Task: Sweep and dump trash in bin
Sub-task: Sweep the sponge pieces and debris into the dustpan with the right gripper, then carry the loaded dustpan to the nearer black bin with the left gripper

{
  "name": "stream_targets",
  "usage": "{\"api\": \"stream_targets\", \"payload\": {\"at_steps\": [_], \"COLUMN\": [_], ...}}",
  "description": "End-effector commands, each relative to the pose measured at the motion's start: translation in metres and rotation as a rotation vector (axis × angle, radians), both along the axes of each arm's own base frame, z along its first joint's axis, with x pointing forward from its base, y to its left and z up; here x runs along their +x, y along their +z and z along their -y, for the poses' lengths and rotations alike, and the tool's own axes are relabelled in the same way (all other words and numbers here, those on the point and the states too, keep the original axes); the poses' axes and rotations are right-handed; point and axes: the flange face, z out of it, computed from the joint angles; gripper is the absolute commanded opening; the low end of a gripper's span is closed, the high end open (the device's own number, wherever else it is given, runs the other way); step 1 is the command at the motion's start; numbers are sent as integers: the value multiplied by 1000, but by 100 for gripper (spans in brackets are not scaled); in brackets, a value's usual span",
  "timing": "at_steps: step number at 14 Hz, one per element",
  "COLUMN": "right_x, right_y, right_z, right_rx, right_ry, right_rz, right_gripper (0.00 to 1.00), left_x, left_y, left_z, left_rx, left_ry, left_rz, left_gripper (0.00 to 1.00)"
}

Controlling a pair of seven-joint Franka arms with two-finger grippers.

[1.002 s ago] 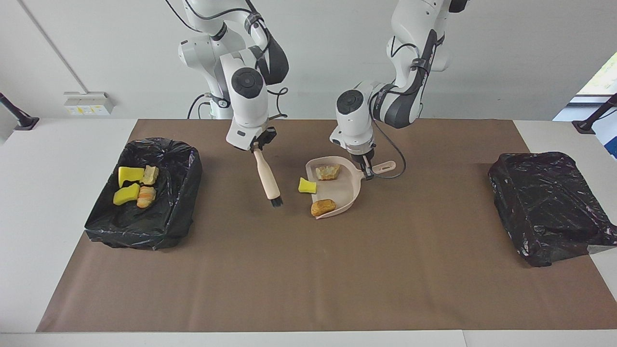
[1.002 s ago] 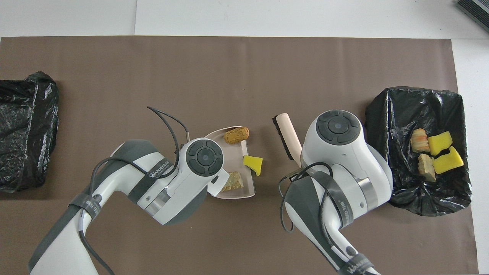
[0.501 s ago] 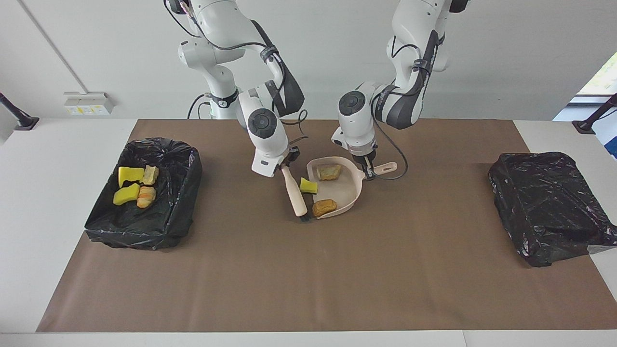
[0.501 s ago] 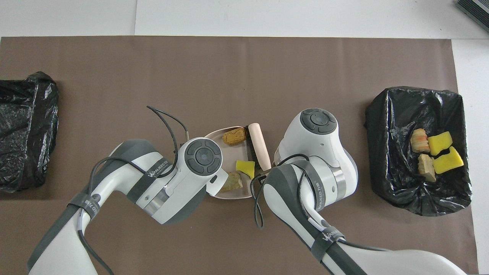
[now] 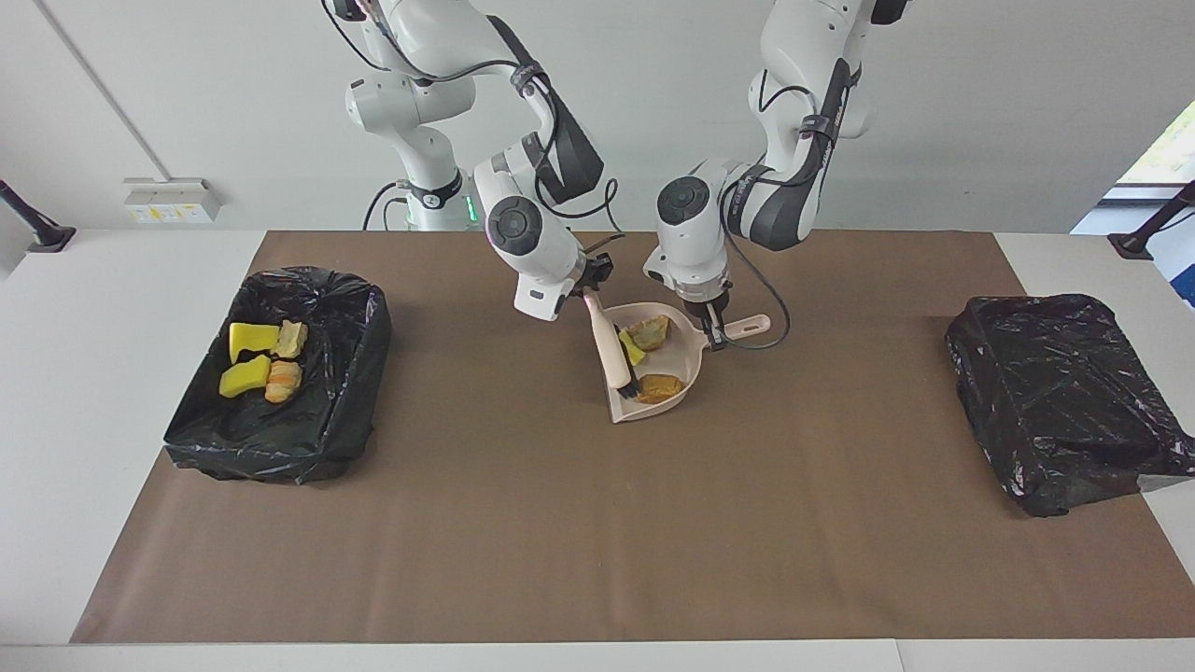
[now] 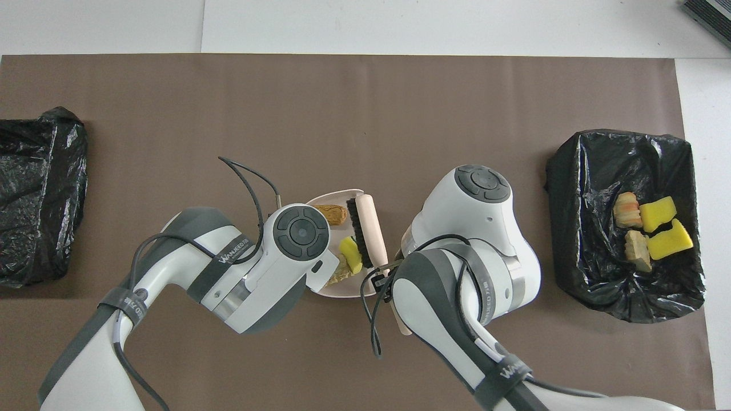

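My right gripper is shut on the beige brush, whose black bristles lie inside the mouth of the pale pink dustpan. My left gripper is shut on the dustpan's handle. Three pieces of trash lie in the pan: a yellow sponge piece, a tan lump and an orange-brown lump. In the overhead view the sponge touches the bristles, and only the left gripper is hidden under its wrist. Several more scraps lie in the black-lined bin.
The bin with scraps stands at the right arm's end of the brown mat. A second black-bagged bin stands at the left arm's end.
My right gripper swung the brush sideways to the dustpan, pushing the yellow sponge and the orange-brown lump further into the pan. The left gripper and the pan barely moved.
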Motion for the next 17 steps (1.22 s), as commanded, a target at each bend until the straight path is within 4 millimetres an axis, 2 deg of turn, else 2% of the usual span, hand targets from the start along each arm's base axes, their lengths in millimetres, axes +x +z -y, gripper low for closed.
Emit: {"api": "stream_targets", "payload": {"at_steps": [1,3,5,7,9,10,12,14,16,17], "right_x": [-11,-26,-39,-52,-50,-48,-53,-62,-82,-88], "right_y": [53,73,81,75,57,58,61,63,67,59], "right_z": [31,43,38,36,59,66,61,50,20,-1], "right_rx": [-145,-273,-323,-335,-292,-292,-313,-332,-349,-354], "right_ry": [-55,-114,-175,-175,-127,-131,-162,-191,-214,-228], "right_rz": [46,21,11,11,37,33,28,28,34,41], "right_gripper": [0,0,0,0,0,0,0,0,0,0], "left_x": [1,2,4,14,24,30,44,59,69,76], "left_y": [-3,-8,-9,-6,3,11,24,39,60,72], "left_z": [-16,-15,-19,-33,-47,-60,-82,-119,-157,-180], "left_rx": [-20,-52,-55,-65,-89,-102,-118,-154,-183,-195], "left_ry": [-19,-56,-87,-102,-127,-124,-158,-197,-147,-134], "left_rz": [20,40,33,23,12,15,14,-5,18,31], "left_gripper": [0,0,0,0,0,0,0,0,0,0]}}
